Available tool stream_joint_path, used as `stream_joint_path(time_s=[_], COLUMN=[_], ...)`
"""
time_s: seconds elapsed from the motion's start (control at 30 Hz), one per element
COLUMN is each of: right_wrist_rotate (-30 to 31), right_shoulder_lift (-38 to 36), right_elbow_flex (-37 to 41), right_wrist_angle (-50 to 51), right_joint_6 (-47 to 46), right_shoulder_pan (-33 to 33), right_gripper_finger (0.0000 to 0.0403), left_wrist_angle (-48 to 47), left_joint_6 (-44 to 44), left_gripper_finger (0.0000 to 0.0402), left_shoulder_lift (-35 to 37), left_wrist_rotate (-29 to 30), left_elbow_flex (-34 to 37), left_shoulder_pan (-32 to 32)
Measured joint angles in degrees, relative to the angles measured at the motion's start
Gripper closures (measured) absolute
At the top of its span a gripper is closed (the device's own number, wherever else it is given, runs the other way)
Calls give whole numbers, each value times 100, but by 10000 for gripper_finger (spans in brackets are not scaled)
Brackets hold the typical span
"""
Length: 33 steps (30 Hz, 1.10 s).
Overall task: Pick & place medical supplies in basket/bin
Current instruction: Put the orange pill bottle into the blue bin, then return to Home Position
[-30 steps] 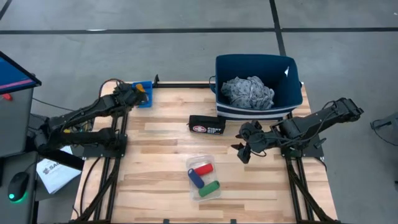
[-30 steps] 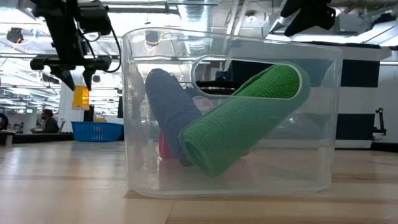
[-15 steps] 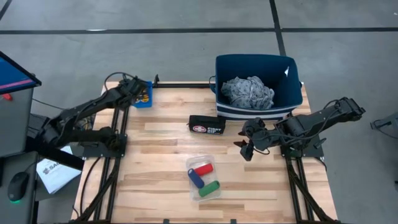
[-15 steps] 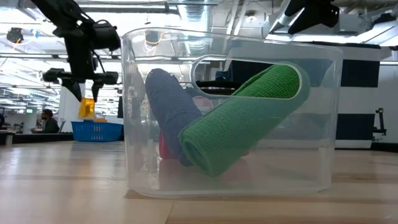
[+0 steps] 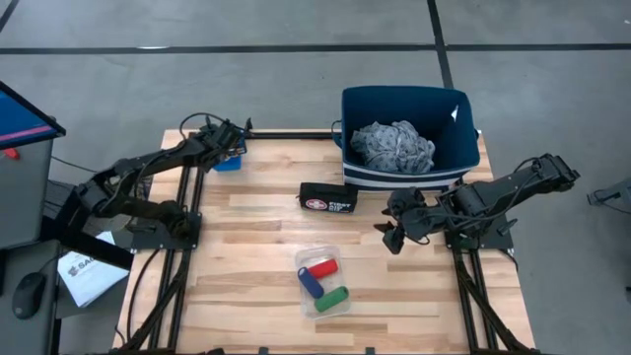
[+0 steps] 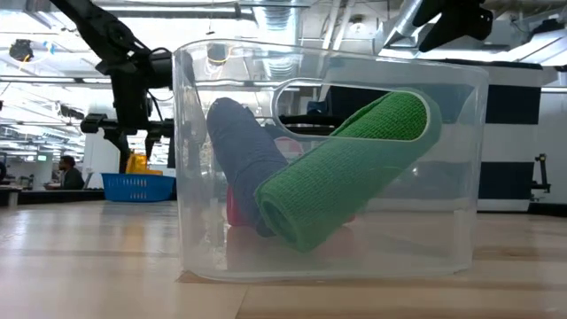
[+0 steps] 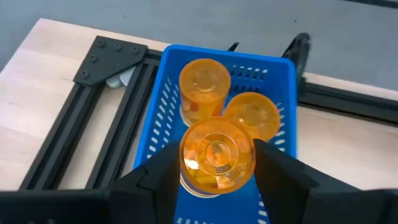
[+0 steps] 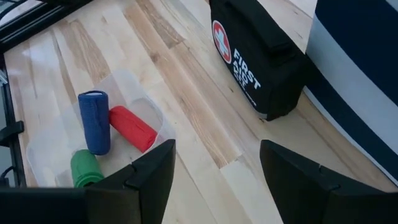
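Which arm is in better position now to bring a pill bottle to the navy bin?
Left. The left gripper holds an orange pill bottle above the blue basket; the right gripper is open beside the navy bin.

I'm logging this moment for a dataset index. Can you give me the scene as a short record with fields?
left end effector: shut on an orange pill bottle, above the small blue basket
small blue basket: two more orange pill bottles inside
right end effector: open, empty, above the table near the first aid pouch
navy bin: holds the grey cloth
clear tub: holds the red roll, blue roll, green roll
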<state>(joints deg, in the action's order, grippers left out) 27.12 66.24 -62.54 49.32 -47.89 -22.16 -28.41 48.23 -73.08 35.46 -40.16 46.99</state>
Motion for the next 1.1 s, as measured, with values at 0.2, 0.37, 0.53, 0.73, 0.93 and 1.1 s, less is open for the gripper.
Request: stream_joint_path(time_s=[0.2,0.37,0.53,0.73,0.93,1.1], right_wrist_rotate=[-1,21,32,39,39,39], right_shoulder_lift=[0,0,0,0,0,1], right_elbow_flex=[0,0,0,0,0,0], right_wrist_angle=[0,-2,-2,-2,26,42], right_joint_6=[-82,-80,-80,-80,-78,-75], right_shoulder_pan=[1,1,5,5,5,5], right_gripper_finger=[172,172,172,172,172,172], left_wrist_angle=[0,62,162,154,154,137], left_joint_6=[-108,-103,-92,-87,-86,-104], left_gripper_finger=[230,229,229,204,161,141], left_shoulder_lift=[-211,-278,-269,-267,-265,-201], left_wrist_rotate=[57,187,219,221,221,168], left_elbow_flex=[0,-2,52,52,52,57], left_shoulder_pan=[4,4,4,4,2,-7])
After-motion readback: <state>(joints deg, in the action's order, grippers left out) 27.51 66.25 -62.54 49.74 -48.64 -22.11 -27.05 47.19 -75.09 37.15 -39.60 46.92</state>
